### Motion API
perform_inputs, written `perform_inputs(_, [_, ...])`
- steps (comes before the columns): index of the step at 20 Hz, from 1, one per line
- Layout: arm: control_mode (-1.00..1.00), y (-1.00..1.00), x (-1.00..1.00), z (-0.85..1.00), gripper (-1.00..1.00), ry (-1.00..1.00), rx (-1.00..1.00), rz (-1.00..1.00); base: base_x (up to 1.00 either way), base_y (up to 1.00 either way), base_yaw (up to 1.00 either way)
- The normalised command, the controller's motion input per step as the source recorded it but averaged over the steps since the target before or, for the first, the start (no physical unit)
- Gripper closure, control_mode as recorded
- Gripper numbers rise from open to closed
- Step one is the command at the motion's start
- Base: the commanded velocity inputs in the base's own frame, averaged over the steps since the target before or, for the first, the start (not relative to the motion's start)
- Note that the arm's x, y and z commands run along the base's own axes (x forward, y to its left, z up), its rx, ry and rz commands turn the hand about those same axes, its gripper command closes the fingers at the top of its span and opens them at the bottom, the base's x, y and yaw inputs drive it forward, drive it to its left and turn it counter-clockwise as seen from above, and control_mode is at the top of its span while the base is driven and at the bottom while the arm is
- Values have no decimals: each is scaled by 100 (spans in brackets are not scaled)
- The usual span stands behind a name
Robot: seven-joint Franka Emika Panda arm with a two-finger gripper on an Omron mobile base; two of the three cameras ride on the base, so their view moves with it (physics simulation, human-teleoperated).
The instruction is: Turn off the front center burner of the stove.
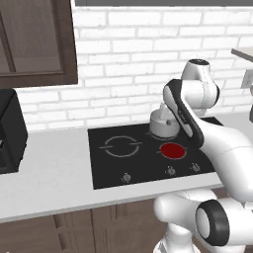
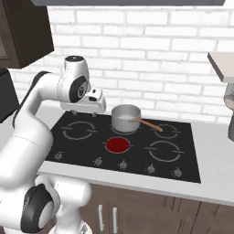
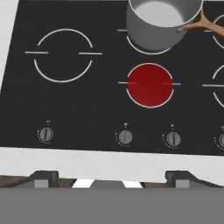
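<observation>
The stove [image 1: 104, 168] [image 2: 192, 169] [image 3: 17, 109] is a black glass cooktop set into a white counter. Its front center burner [image 1: 173, 150] [image 2: 118, 145] [image 3: 150, 85] glows solid red. A row of small silver knobs runs along the front edge; in the hand view one knob [image 3: 125, 137] sits just below the red zone, with another [image 3: 173, 139] to its right. My gripper [image 2: 93, 109] [image 3: 113, 179] hangs open above the cooktop's left part, over the front edge, with nothing between its fingers and clear of the knobs.
A steel pot [image 1: 163, 126] [image 2: 125, 118] [image 3: 162, 22] with a wooden handle [image 2: 148, 123] stands on the burner behind the red one. A black boxy appliance [image 1: 10, 133] sits on the counter at far left. Dark wall cabinets [image 1: 34, 44] hang above.
</observation>
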Motion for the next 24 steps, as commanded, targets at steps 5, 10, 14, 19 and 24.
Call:
perform_inputs(5, [-100,-39,-8,-45,-100,10,0,-3,0,0,0])
perform_inputs(10, [-100,-22,0,-83,-100,22,0,-6,0,0,0])
perform_inputs(14, [-100,-1,0,-90,-100,21,0,-8,0,0,0])
perform_inputs(19, [-100,0,5,-77,-100,11,0,-1,0,0,0])
perform_inputs(24, [-100,1,35,-59,-100,0,0,0,0,0,0])
